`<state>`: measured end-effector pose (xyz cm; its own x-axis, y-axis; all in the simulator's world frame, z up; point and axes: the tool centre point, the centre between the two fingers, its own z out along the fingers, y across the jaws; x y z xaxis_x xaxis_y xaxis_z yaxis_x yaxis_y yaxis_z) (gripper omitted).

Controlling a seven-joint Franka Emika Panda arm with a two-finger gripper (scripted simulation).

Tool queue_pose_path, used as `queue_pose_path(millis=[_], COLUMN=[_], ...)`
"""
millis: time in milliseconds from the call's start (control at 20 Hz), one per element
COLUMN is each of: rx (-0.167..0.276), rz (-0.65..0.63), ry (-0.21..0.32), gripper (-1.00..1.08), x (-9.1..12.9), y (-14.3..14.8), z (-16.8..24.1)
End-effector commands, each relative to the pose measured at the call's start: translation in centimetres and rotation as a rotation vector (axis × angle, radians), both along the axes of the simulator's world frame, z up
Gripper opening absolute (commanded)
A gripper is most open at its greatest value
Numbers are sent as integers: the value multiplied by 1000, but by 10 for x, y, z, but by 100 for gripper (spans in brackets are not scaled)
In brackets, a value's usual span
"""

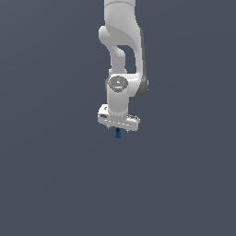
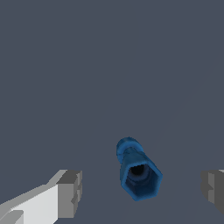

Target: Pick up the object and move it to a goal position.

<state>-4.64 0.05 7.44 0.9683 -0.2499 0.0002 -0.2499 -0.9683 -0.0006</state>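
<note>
The object [image 2: 138, 173] is a small dark-blue short cylinder with knobbly sides and a hollow hexagonal end. In the wrist view it lies between my two grey fingertips [image 2: 70, 192], clear of both, with a wide gap on each side. In the exterior view it [image 1: 117, 134] shows as a tiny blue piece just under the white gripper [image 1: 118, 129], which hangs straight down from the arm. The gripper [image 2: 142, 190] is open and holds nothing. The fingers are barely visible in the exterior view.
A plain dark grey surface [image 1: 55, 184] fills both views with no marks or edges. The white arm [image 1: 120, 55] comes down from the top of the exterior view.
</note>
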Motion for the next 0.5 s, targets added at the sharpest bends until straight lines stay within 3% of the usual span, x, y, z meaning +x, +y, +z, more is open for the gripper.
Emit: queue_pose_path(millis=[0,400,450], rx=[0,-1,-1], rz=[-1,-2,-2], ry=[1,0,0], gripper=[100,100,-100], x=[-1,0,0], y=[0,0,0], z=[-13,-32,-32])
